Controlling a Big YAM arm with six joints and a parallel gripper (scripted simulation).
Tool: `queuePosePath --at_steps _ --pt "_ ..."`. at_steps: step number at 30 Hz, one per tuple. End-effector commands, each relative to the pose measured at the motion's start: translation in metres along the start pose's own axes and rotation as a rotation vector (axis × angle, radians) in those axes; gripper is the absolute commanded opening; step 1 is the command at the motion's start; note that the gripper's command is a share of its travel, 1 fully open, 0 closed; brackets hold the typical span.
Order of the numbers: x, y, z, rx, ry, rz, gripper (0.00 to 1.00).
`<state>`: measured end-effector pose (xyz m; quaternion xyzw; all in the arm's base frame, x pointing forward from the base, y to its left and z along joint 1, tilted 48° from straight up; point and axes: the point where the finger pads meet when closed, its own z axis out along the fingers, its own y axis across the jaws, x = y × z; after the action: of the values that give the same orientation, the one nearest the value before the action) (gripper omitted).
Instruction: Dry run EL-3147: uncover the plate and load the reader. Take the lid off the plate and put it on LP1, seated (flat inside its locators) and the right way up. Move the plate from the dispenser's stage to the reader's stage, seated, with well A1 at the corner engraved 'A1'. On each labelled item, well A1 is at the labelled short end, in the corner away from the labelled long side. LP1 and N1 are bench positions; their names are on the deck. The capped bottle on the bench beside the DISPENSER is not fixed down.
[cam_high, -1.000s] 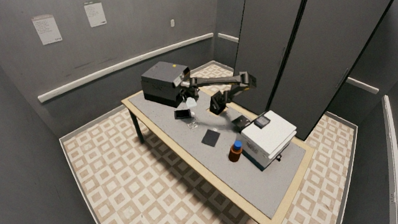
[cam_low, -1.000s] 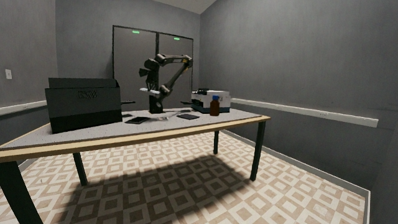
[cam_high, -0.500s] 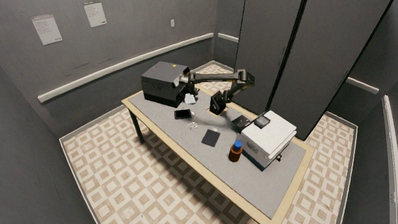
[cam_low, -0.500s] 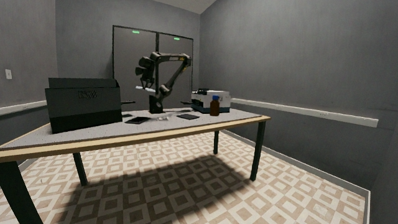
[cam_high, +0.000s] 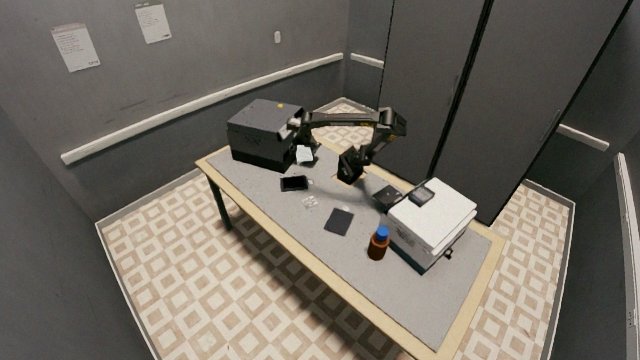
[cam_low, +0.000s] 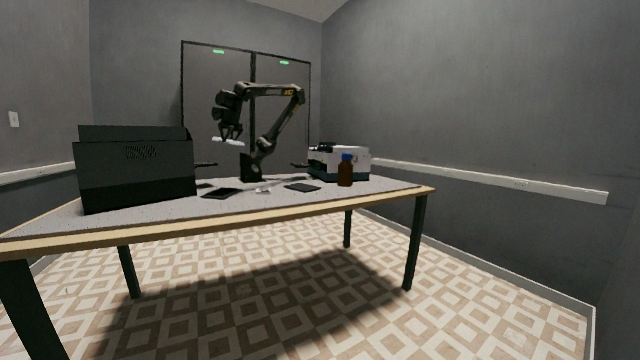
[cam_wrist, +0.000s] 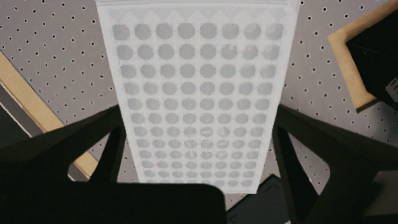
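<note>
Gripper: the parallel gripper (cam_high: 307, 146) (cam_low: 231, 137) (cam_wrist: 198, 112) is closed on the white plate, one finger against each long side.
Plate: the multi-well plate (cam_high: 304, 154) (cam_low: 228, 141) (cam_wrist: 192, 89) hangs above the bench, near the reader, its rows of round wells facing the wrist camera; which corner is A1 cannot be told.
Lid: its location, on the plate or elsewhere, cannot be told.
Arm: the arm (cam_high: 345, 119) (cam_low: 270, 90) reaches from its base toward the reader.
Reader: the dark grey box (cam_high: 262, 132) (cam_low: 135, 170) stands at one end of the bench (cam_high: 319, 262) (cam_low: 240, 224).
Reader's stage: a dark ledge (cam_low: 206, 164) juts from the box, below the plate's level.
Dispenser: the white-topped unit (cam_high: 432, 215) (cam_low: 359, 162) stands toward the other end.
Dispenser's stage: the dark stage (cam_high: 387, 196) (cam_low: 300, 165) carries no plate.
Bottle: the brown bottle with a blue cap (cam_high: 378, 246) (cam_low: 345, 173) stands upright beside the dispenser.
</note>
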<state>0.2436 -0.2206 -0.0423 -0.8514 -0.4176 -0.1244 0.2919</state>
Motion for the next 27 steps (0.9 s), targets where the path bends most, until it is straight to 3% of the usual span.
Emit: queuePosePath --at_steps 1,7,13,22,27 --pt "-0.013 0.016 -0.016 -0.035 -0.003 0.008 0.86" --pt "-0.02 0.017 -0.016 -0.022 0.0 0.067 0.86" --pt "-0.042 0.017 -0.032 -0.064 -0.003 0.07 0.86" --pt "-0.06 0.003 -0.014 0.004 0.027 0.198 0.86" --pt "-0.071 0.002 -0.023 -0.019 0.029 0.234 0.86"
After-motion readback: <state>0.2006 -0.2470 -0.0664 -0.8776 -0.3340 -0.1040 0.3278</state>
